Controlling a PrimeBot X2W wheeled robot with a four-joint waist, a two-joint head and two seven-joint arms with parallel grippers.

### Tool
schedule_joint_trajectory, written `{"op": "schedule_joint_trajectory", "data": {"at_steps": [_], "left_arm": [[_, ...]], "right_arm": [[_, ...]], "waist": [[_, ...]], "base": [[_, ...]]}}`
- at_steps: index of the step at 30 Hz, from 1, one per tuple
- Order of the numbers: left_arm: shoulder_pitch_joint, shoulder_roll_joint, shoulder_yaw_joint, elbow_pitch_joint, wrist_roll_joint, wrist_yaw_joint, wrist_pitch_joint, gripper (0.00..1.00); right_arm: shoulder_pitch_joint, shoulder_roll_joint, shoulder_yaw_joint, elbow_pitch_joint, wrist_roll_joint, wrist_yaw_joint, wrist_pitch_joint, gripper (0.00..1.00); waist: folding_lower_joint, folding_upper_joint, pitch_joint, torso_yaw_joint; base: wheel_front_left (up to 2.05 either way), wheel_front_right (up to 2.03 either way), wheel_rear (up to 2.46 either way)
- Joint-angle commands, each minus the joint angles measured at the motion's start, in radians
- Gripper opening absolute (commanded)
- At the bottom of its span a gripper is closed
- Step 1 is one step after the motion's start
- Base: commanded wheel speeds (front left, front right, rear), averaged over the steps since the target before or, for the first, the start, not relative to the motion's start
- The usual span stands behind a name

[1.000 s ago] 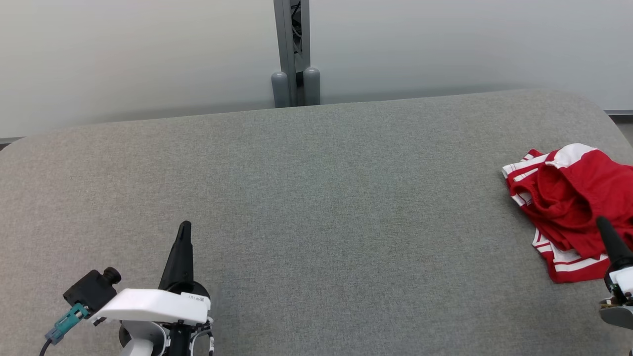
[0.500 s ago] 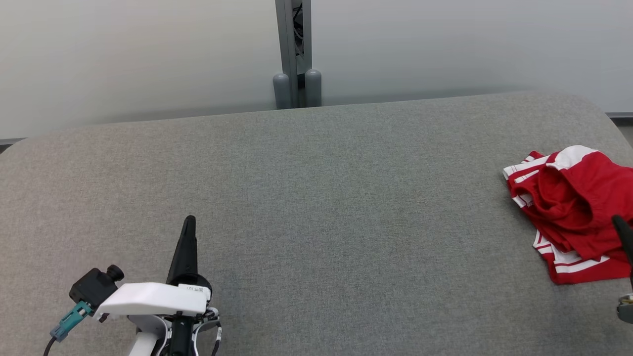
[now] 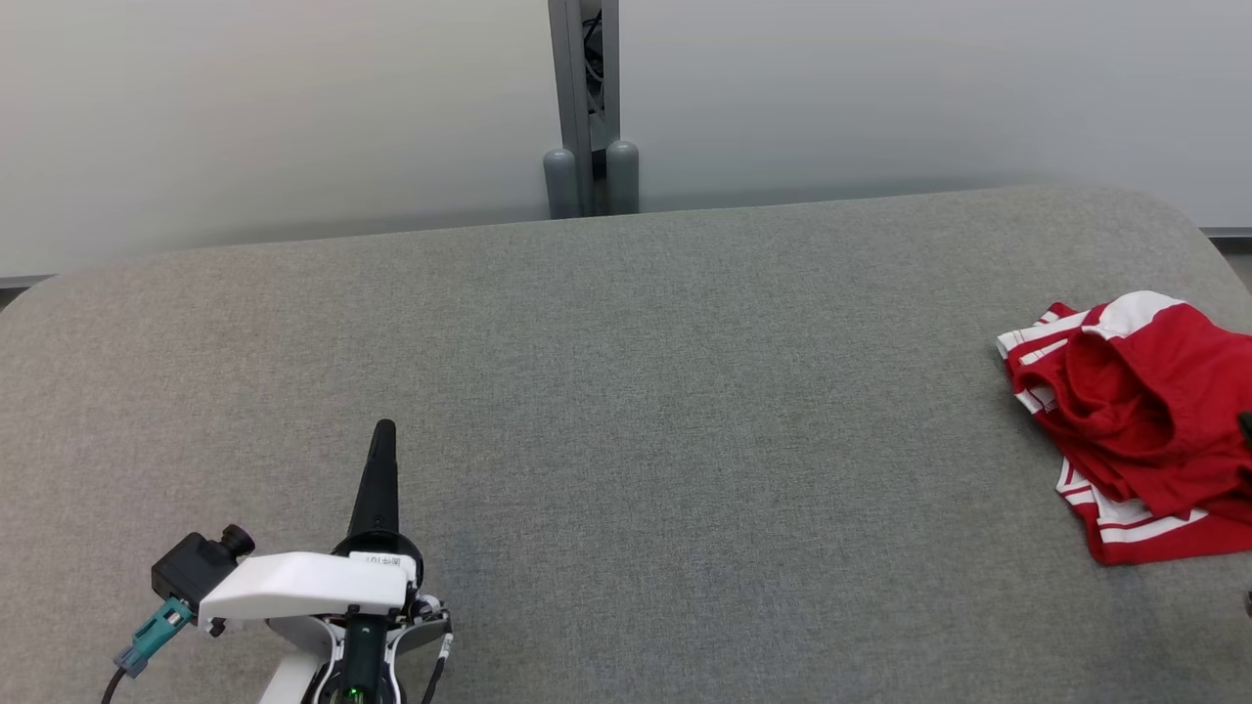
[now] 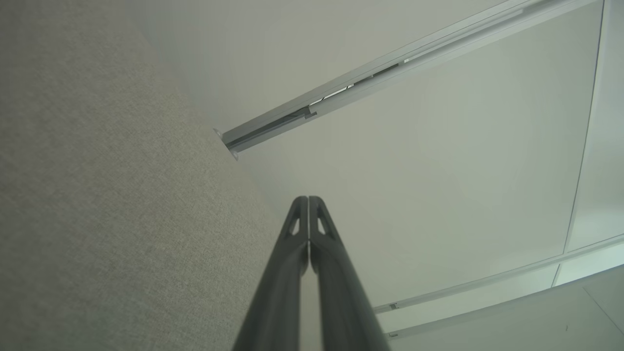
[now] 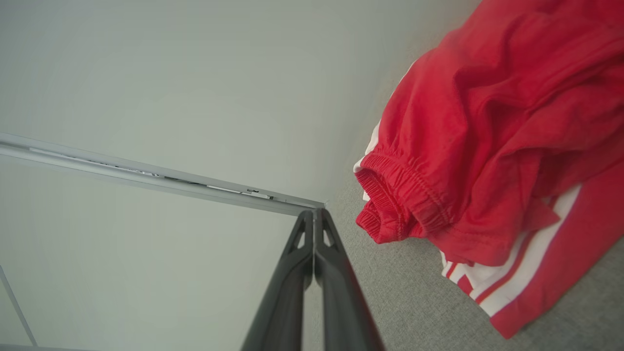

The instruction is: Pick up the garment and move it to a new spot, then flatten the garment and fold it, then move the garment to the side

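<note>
The garment (image 3: 1135, 416), red shorts with white stripes, lies crumpled at the far right of the grey fabric-covered surface (image 3: 626, 372). In the right wrist view the garment (image 5: 487, 141) bunches up just right of my right gripper (image 5: 317, 213), whose fingers are pressed shut with nothing between them and are not touching the cloth. A dark sliver of the right gripper (image 3: 1246, 426) shows at the head view's right edge, over the shorts. My left gripper (image 3: 383, 430) hovers at the lower left, far from the garment. Its fingers (image 4: 308, 200) are shut and empty.
Pale wall panels rise behind the surface, split by a grey post (image 3: 587, 108) at the back centre. The surface's rounded far edge runs across the head view. A wide bare stretch of grey fabric (image 4: 97, 195) lies between the two grippers.
The right gripper has slid rightward almost out of the head view. The left gripper shifted slightly right. The whole picture drifted a little, so the camera moved. The garment lies as before.
</note>
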Motion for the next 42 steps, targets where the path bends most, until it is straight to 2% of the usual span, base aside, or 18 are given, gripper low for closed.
{"op": "schedule_joint_trajectory", "data": {"at_steps": [1,42], "left_arm": [[-0.019,0.000,0.006,0.000,-0.021,-0.009,-0.004,0.00],[-0.060,-0.057,0.006,0.069,-0.279,-0.086,-0.011,0.00]], "right_arm": [[-0.016,-0.016,-0.013,0.007,0.021,0.001,0.011,0.00],[-0.078,-0.053,-0.142,0.117,0.316,0.001,0.167,0.00]], "waist": [[0.0000,-0.0001,0.000,0.000],[0.0000,-0.0001,-0.015,0.011]], "base": [[0.00,0.00,0.00],[0.00,0.00,0.00]]}}
